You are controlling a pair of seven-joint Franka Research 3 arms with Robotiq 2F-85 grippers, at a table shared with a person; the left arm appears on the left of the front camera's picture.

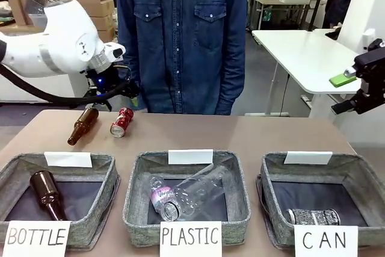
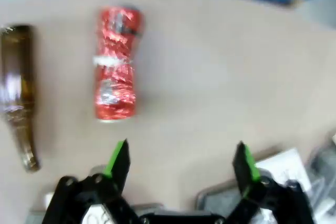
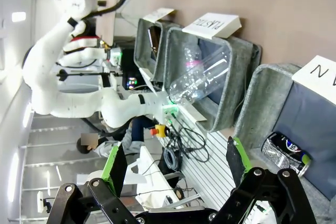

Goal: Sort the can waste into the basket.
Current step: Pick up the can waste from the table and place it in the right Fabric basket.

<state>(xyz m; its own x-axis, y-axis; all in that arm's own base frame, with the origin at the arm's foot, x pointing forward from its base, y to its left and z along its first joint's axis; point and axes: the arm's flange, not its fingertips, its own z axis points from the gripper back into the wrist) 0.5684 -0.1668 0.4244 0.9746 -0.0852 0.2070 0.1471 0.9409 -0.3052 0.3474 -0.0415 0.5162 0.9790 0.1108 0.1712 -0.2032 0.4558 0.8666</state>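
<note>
Left claw (image 2: 181, 149) is spread wide with nothing between its green pads, hovering over the far left of the counter (image 1: 252, 130). The red can (image 2: 116, 62) lies on its side just beyond the fingertips, untouched, with a brown bottle (image 2: 18, 93) lying just to its left. Over on the right, the right claw (image 3: 176, 148) hangs wide open and empty off the counter's right edge, while the black patterned can (image 1: 313, 216) lies on its side in the CAN basket (image 1: 367, 176) at the near right.
</note>
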